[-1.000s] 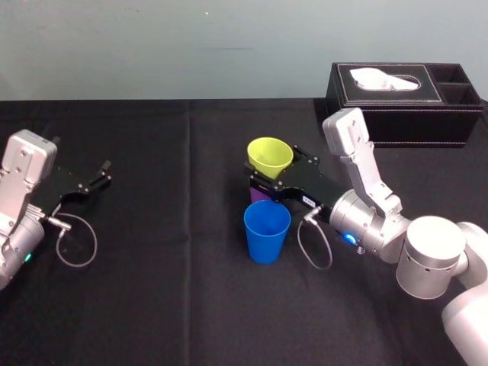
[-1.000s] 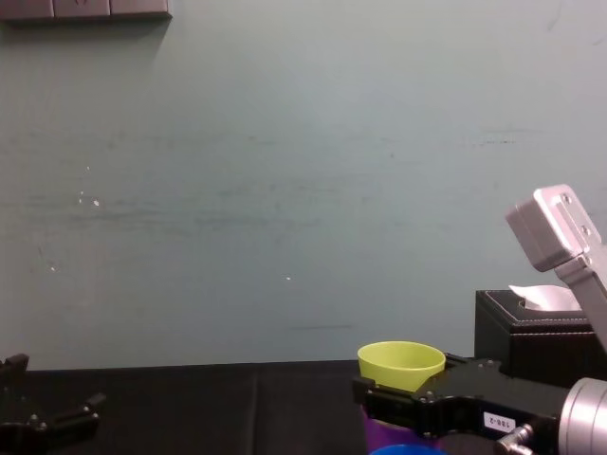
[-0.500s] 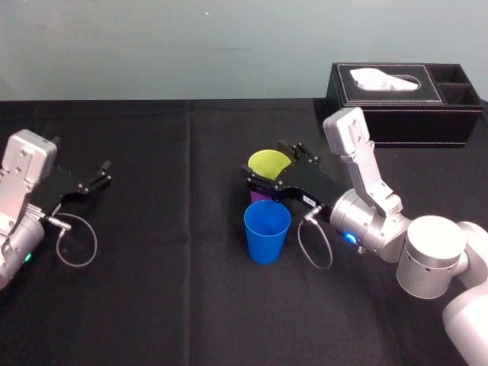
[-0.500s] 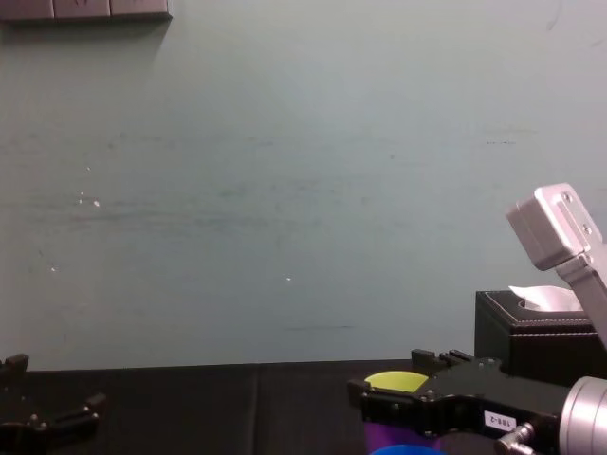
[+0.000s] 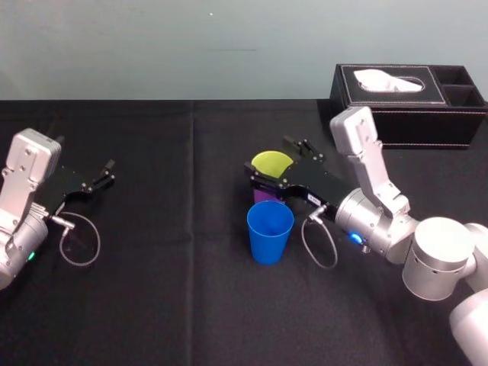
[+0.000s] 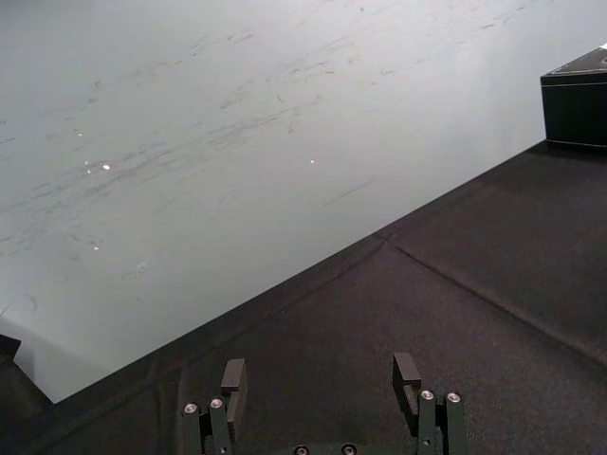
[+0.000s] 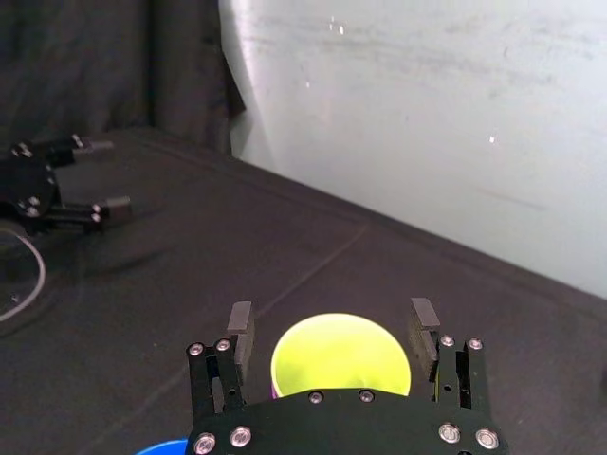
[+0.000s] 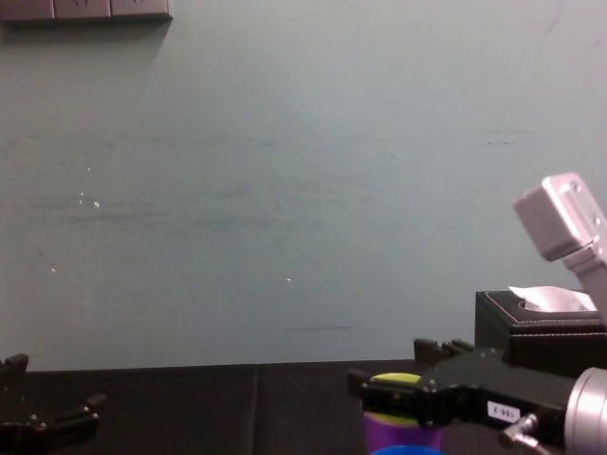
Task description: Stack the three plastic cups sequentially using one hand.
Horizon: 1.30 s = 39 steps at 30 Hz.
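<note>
— Two cups nested?
— Yes: yellow-green cup (image 5: pixel 271 162) inside purple cup (image 5: pixel 263 196), which is largely hidden behind the right gripper (image 7: pixel 331 327), its fingers spread either side.
— The third?
— Blue cup (image 5: pixel 270 231) at their 6 o'clock. Left gripper (image 5: pixel 107 173), fingers apart, sits far off at 9 o'clock.

Black matt cloth covered the tabletop (image 5: pixel 168 290). The yellow-green cup (image 5: pixel 271 162), purple cup (image 8: pixel 403 434) and blue cup (image 5: pixel 269 232) were smooth plastic with a faint sheen. The right gripper (image 7: pixel 332 322) and left gripper (image 6: pixel 321 368) were matt black with bright metal screws. The right arm (image 5: pixel 438 255) had a satin silver-grey finish. The tissue box (image 5: pixel 396 114) looked like black stitched leather. The wall (image 8: pixel 285 190) was matt, scuffed paint.
</note>
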Each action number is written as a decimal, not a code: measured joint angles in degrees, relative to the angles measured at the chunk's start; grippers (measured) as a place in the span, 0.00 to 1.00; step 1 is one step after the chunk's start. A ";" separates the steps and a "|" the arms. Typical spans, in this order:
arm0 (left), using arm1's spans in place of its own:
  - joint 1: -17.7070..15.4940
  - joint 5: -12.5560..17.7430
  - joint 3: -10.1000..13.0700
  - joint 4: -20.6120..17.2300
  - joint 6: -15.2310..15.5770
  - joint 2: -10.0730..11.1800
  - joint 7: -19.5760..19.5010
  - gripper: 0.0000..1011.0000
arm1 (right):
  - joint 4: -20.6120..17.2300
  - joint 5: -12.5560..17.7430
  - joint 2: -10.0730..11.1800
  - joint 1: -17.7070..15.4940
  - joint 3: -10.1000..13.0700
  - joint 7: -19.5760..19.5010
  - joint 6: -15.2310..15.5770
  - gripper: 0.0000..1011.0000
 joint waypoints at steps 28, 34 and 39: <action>0.00 0.00 0.00 0.00 0.00 0.00 0.00 1.00 | -20.47 5.93 14.80 -21.01 10.99 0.73 0.11 0.99; 0.00 0.00 0.00 0.00 0.00 0.00 0.00 1.00 | -21.34 5.76 16.94 -25.12 12.14 1.58 -0.91 0.99; 0.00 0.00 0.00 0.00 0.00 0.00 0.00 1.00 | -20.59 5.02 17.27 -26.49 10.88 2.97 -2.15 0.99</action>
